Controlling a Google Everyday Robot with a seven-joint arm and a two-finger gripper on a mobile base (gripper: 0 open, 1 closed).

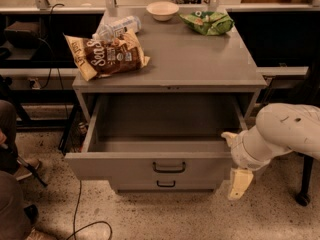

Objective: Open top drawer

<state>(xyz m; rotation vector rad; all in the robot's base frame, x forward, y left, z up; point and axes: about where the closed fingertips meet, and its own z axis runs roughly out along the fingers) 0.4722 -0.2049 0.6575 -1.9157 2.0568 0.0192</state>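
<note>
Beside pulled-out top drawer, hand spread

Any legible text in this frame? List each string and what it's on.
"Sea S": large lettering on the brown snack bag; the rest of its print is too blurred to read.
Water bottle label: unreadable.
Green bag: print unreadable.
Top drawer, and the gripper by its right front corner: no markings visible.

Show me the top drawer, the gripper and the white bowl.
top drawer [117,170]: camera view, on its front panel.
gripper [231,164]: camera view, midway between its fingertips, by the drawer's right end.
white bowl [162,12]: camera view, on its outer wall.
</note>
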